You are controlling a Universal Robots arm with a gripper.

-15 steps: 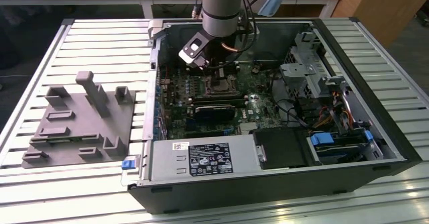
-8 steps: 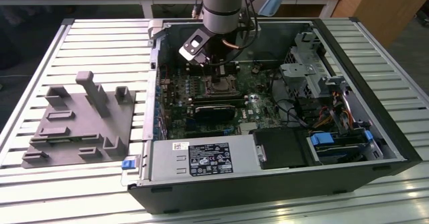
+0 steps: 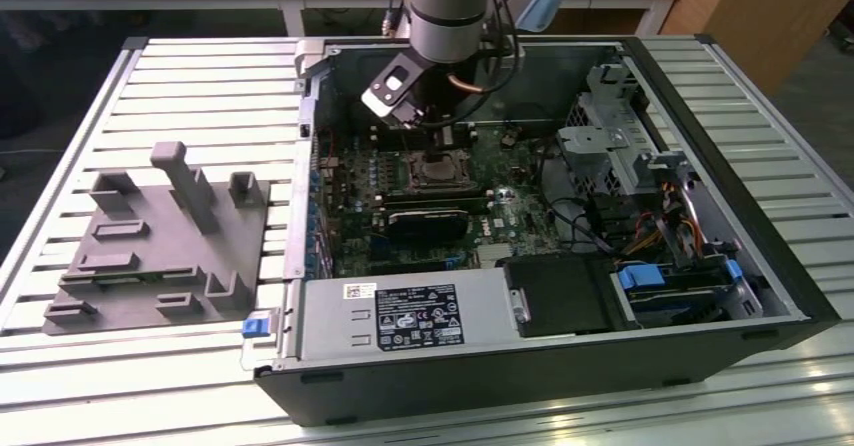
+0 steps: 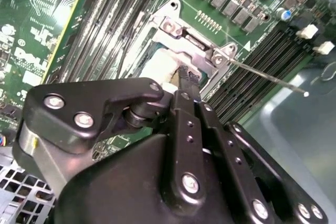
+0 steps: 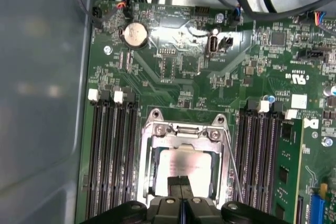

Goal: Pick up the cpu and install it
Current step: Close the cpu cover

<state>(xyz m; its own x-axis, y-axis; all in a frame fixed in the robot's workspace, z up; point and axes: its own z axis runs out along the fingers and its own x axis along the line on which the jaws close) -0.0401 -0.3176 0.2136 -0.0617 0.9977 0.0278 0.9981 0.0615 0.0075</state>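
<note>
Gripper (image 5: 180,183) closed over cpu (image 5: 190,163), apparently in socket (image 5: 184,131)

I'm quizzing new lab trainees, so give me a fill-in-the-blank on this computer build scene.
The cpu lies in the socket frame on the ___ motherboard.
The gripper is right over the cpu, inside the computer ___.
The grey fixture plate lies on the slatted table at the exterior view's ___.
Missing words: green; case; left.
</note>
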